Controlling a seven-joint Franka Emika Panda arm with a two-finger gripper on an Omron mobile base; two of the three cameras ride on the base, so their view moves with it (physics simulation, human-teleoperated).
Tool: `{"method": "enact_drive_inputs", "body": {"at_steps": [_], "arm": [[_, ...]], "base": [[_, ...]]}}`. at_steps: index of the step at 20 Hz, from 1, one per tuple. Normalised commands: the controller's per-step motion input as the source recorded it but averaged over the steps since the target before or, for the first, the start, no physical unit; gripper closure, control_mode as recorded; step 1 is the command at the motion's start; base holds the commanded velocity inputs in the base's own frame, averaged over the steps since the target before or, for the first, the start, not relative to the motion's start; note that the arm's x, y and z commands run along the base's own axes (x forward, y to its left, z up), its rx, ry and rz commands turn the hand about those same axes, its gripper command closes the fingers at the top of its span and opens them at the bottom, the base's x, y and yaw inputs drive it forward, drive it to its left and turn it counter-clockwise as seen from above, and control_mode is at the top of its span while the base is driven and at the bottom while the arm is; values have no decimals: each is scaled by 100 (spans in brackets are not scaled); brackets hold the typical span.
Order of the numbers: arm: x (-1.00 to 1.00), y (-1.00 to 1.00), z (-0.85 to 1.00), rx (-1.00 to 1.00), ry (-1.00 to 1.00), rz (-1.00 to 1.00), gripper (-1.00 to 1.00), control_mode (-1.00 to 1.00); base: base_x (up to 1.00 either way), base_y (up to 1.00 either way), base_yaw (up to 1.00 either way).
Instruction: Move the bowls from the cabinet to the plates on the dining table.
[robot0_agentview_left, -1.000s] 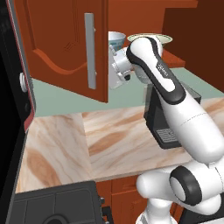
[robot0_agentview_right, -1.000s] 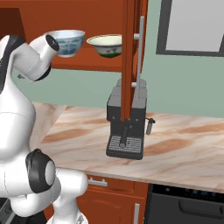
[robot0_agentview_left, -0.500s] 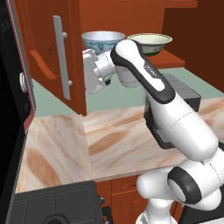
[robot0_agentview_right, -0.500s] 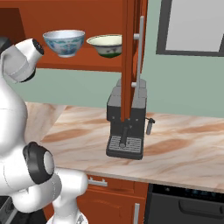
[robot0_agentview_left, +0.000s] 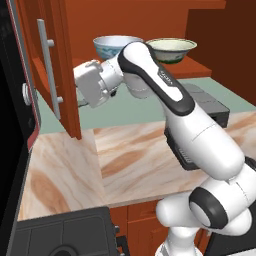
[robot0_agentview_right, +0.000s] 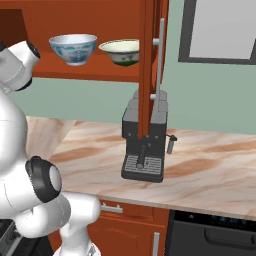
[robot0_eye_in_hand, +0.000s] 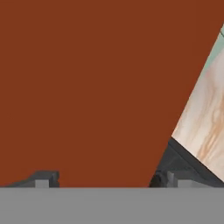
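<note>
door (robot0_agentview_left: 47, 70) swung wider | tool (robot0_eye_in_hand: 105, 181) agape, empty | 2 round footed bowls (robot0_agentview_right: 74, 48)

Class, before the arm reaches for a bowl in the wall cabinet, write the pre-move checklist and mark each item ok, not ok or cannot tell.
1. Cabinet door open: ok, both bowls exposed.
2. Blue-patterned bowl upright on the shelf: ok.
3. Cream bowl upright on the shelf: ok.
4. Gripper open and empty: ok, fingertips stand wide apart.
5. Gripper aimed at a bowl: not ok, the hand view faces the red-brown door.
6. Coffee machine clear of the reach: ok, it sits on the counter below the shelf.
</note>
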Motion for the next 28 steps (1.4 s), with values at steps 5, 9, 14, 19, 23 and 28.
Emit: {"method": "enact_drive_inputs", "body": {"at_steps": [5, 9, 14, 19, 23, 28], "arm": [[-51, -52, 0, -12, -17, 12, -100, -100], [-48, -67, 0, -26, -16, 10, -100, -100], [-34, -57, 0, -38, -18, 3, -100, -100], [-27, -51, 0, -40, -25, 0, -100, -100], [-7, -54, 0, -38, -26, 0, -100, -100], [0, -52, 3, -42, -23, 0, -100, -100]], "base": [[0, 0, 0], [0, 0, 0], [0, 0, 0], [0, 0, 0], [0, 0, 0], [0, 0, 0]]}}
